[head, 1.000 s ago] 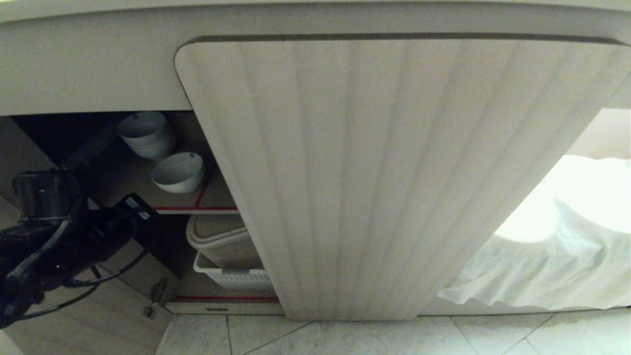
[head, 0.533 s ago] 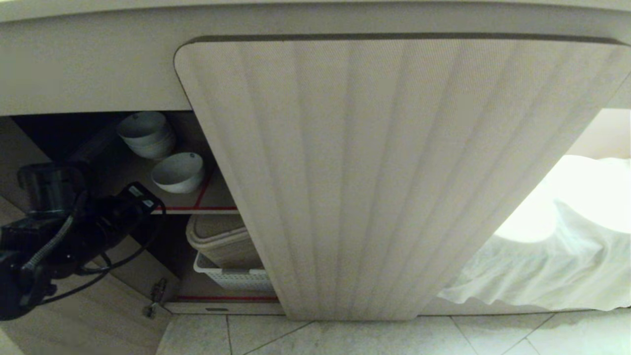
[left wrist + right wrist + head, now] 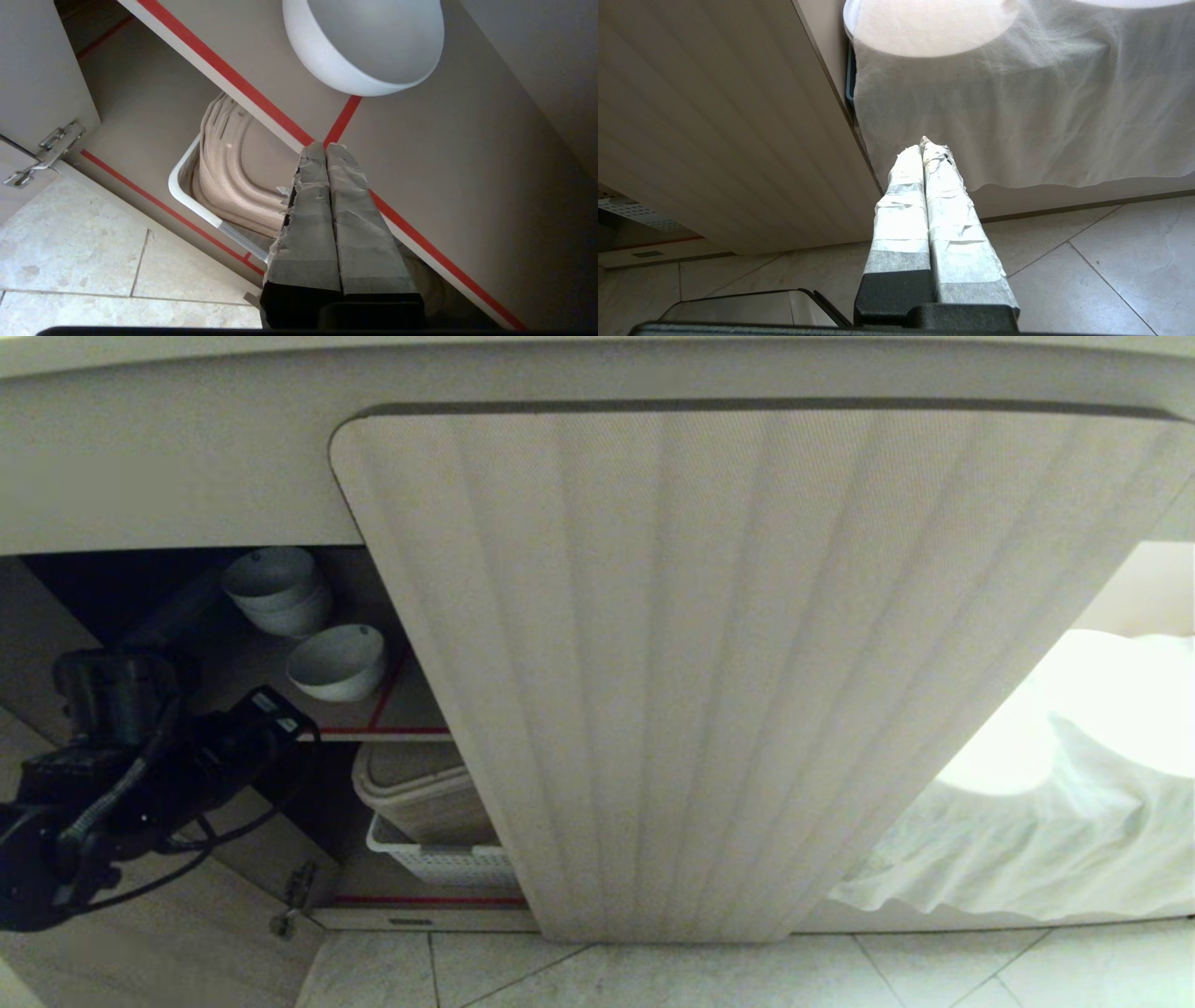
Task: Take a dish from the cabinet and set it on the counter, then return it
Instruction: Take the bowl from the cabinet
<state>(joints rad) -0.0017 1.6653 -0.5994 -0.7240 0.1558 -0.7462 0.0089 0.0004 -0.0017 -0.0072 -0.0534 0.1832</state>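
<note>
I am reaching my left gripper (image 3: 326, 148) toward the open side of the cabinet (image 3: 747, 663), and my fingers are pressed tight together, holding nothing. The bowl (image 3: 337, 661) is sitting alone on the upper shelf (image 3: 411, 714) with its red edge, at about twelve o'clock from my fingertips in the wrist view, near but not touched. A stack of bowls (image 3: 276, 590) is standing just behind it, at about eleven o'clock from it in the head view. Below the shelf a white basket (image 3: 439, 859) is holding a beige tub (image 3: 420, 793).

To do this well, I judge I should be opening my fingers before I arrive, then straddling the near rim, one finger inside and one outside, keeping clear of the stack and the shelf edge.

My right gripper (image 3: 923, 142) is hanging idle, closed and empty, over the floor (image 3: 1087, 270) by a white cloth (image 3: 1017, 102).
</note>
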